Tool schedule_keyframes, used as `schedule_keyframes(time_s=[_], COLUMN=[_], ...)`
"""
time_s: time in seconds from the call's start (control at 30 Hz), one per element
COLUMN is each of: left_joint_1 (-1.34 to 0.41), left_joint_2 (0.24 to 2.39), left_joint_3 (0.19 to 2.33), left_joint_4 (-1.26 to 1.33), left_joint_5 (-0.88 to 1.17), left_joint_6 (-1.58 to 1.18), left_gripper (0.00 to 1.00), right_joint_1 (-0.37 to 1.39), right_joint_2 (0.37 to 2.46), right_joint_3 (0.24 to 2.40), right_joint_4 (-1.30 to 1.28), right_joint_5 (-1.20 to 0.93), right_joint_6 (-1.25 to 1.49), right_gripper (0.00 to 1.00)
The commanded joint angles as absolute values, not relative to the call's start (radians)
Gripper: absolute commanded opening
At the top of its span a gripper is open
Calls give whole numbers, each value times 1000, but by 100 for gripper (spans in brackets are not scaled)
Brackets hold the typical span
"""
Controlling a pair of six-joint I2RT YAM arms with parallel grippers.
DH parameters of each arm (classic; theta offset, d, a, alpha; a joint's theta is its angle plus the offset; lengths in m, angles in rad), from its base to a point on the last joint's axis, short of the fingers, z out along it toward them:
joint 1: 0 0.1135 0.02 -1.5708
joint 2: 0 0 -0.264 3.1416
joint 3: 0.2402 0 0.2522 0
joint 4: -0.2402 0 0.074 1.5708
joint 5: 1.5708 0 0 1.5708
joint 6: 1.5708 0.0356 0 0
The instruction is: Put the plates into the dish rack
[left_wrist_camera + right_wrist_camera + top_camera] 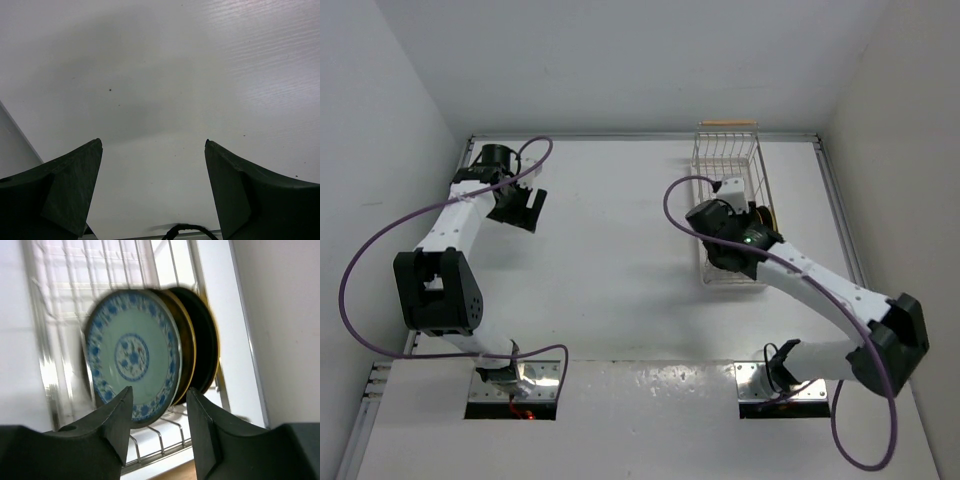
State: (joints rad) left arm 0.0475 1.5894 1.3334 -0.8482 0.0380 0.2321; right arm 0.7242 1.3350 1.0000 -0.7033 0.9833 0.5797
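Just ahead of the right gripper (160, 392), three plates stand on edge in the dish rack (100, 270), packed face to face and tilted a little. Closest to the gripper is the pale blue plate (132, 357), its patterned face turned toward the wrist camera. Its lower rim sits just beyond the fingertips and dips behind the left finger (112, 425). Directly behind it is the amber plate (187, 355), of which only a curved edge shows. Behind that, farthest from the gripper, is the black plate (206, 347). The jaws stand moderately apart with nothing clamped between them. The view is somewhat blurred, so it is unclear whether a fingertip touches the blue rim. A strip of light wood (170, 472) shows below the gripper, under the rack's near wires.

From above, the right arm reaches over the near half of the rack, and the rack's wooden handle (727, 124) lies at the far end, well beyond the gripper.

Well apart from the rack, the left gripper (153, 145) hangs over the white table (165, 75). Its two dark fingers (75, 185) are spread wide and hold nothing. Only bare tabletop lies ahead of it and beneath it, and a loop of cable (190, 230) shows behind the fingers.
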Motion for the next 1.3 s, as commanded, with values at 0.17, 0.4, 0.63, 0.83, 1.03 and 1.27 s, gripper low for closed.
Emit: schedule_keyframes(time_s=[0.17,0.4,0.63,0.83,1.03,1.27], left_joint_1=[49,49,40,40,40,40], left_joint_2=[1592,1592,1592,1592,1592,1592], left_joint_3=[1367,1367,1376,1376,1376,1376], left_joint_4=[-850,-850,-859,-859,-859,-859], left_joint_5=[57,57,57,57,57,57], left_joint_6=[239,239,239,239,239,239], left_gripper=[88,88,88,88,88,88], right_joint_1=[695,487,376,377,435,543], right_joint_2=[1095,1111,1190,1213,1229,1278], right_joint_3=[948,919,931,902,902,902], right_joint_4=[-422,-502,-489,-459,-460,-439], right_joint_5=[878,603,430,431,526,589], right_joint_6=[397,468,449,433,394,325], right_gripper=[50,41,32,17,2,0])
